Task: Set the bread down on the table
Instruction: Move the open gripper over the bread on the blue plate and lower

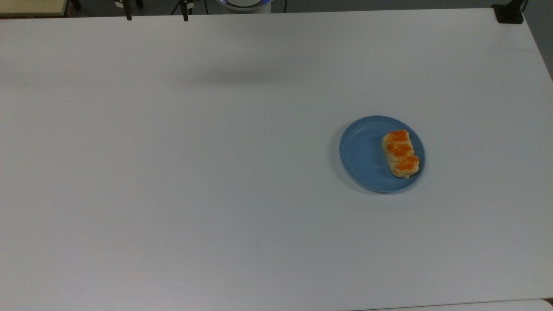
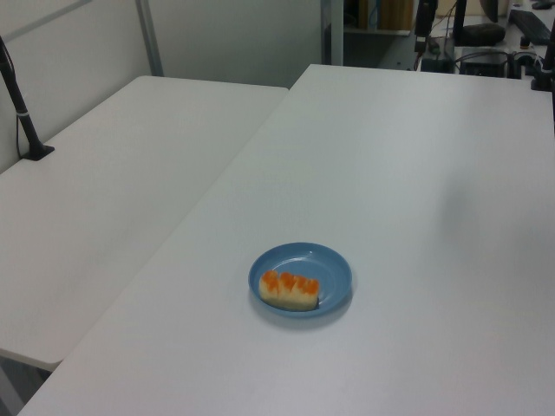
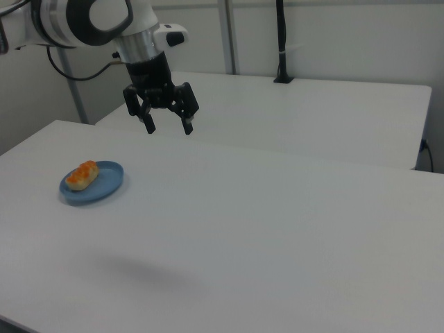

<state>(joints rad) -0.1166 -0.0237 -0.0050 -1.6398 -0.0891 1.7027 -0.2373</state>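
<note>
White and bare across most of its top, the table (image 1: 173,172) is carrying a blue plate (image 1: 360,155), and the bread (image 1: 400,153) is lying on that plate toward the top view's right rim, lengthwise along the rim. Well apart from it, the gripper (image 3: 168,118) is hanging in the air above the table to the right view's right of the plate, fingers (image 3: 148,121) spread wide and grasping nothing. Judged from this, the approach step is in hand: the next move calls for travelling over the loaf, aligning the open fingers across its short width, descending and closing before lifting it off onto bare tabletop.
</note>
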